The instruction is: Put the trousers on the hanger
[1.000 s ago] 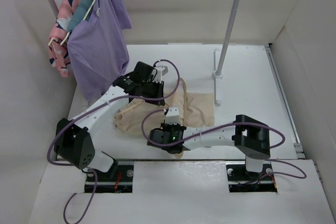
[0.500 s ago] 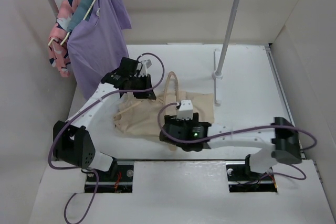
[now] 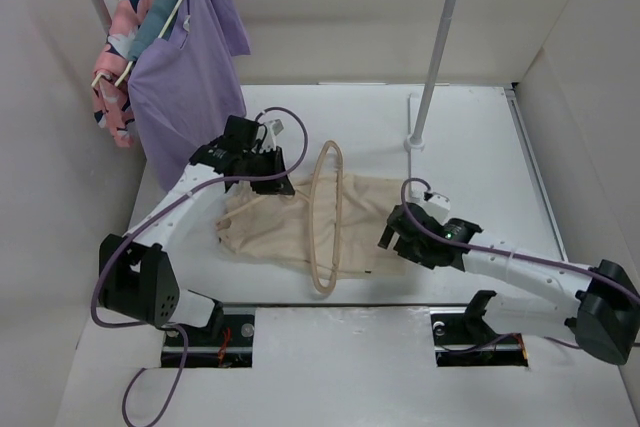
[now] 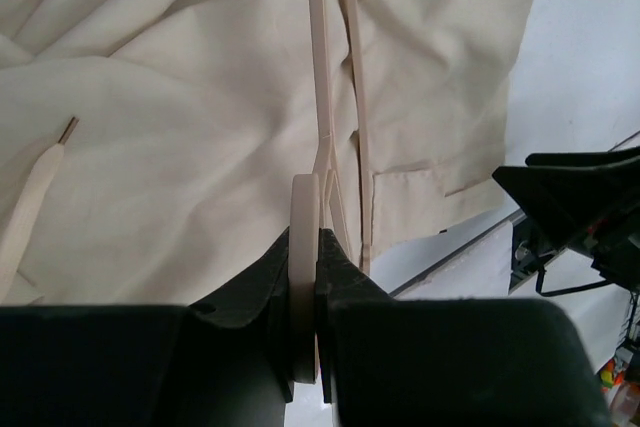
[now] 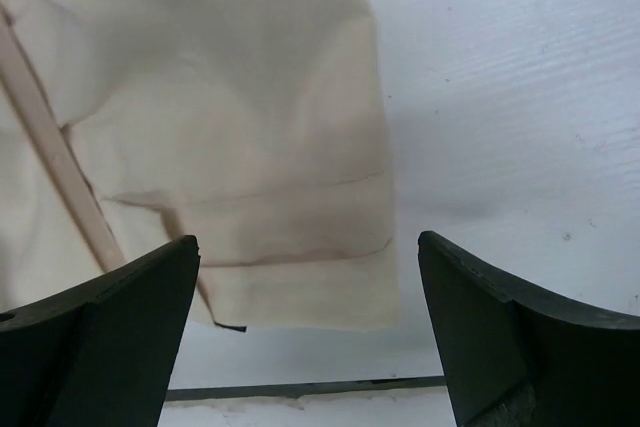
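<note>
Threading stage, as judged: garment and hanger are together on the table (image 3: 470, 147), but nothing is hung yet.

Item 1, hanger (image 4: 304, 227): thin, pale pink-beige, stood on edge across the trousers near their middle, with its neck toward the left arm.

Item 2, trousers (image 3: 270, 227): beige, lying rumpled on the table between the 2 arms, with a stitched, pocket-like edge nearest the right arm.

Left gripper (image 4: 306, 257): fingers pinched tight on the hanger's neck, with nothing else in the grip.

Right gripper (image 5: 307, 244): fingers spread wide and holding nothing. It hovers just over the trousers' right edge, and 1 hanger rod shows at the left of its view.

Next move, as judged: the right gripper needs a fresh pinch on the free cloth edge to draw the legs over the crossbar while the left arm holds the hanger upright. A shallow pinch could slip off, or drag the whole garment along.

Not determinable:
- Whether cloth already passes through the hanger's frame or only lies beneath it.
- Which rod is the crossbar and which the curved arms, seen from above.
- The hook, which is hidden by the left gripper.
- Waistband versus leg ends.
</note>
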You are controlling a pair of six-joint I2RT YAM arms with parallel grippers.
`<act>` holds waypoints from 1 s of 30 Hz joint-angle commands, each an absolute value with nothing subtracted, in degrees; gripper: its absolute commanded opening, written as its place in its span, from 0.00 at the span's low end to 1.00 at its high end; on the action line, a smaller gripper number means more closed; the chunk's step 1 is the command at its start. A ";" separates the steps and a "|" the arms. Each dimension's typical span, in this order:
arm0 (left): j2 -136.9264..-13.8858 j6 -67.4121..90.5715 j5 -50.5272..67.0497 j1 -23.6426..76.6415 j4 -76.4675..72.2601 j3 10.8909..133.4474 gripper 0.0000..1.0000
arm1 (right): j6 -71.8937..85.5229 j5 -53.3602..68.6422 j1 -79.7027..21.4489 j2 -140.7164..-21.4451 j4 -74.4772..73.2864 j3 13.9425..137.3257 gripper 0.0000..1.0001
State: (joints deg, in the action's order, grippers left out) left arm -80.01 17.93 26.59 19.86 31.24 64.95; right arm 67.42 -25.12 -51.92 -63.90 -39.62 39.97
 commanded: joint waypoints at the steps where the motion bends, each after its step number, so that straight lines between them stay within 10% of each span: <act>1: -77.61 17.58 26.28 20.13 31.20 63.54 0.00 | 69.61 -16.71 -47.74 -62.05 -33.06 36.57 0.95; 11: -77.08 21.35 28.12 20.13 30.68 61.88 0.00 | 66.27 -9.49 -44.47 -67.50 -19.78 31.99 0.85; 21: -75.06 18.64 24.79 19.60 31.01 62.13 0.00 | 66.80 -7.73 -42.71 -68.21 -17.84 29.71 0.12; 30: -75.06 13.97 20.57 19.07 35.42 63.81 0.00 | 66.10 -9.67 -41.57 -66.45 -18.98 30.84 0.00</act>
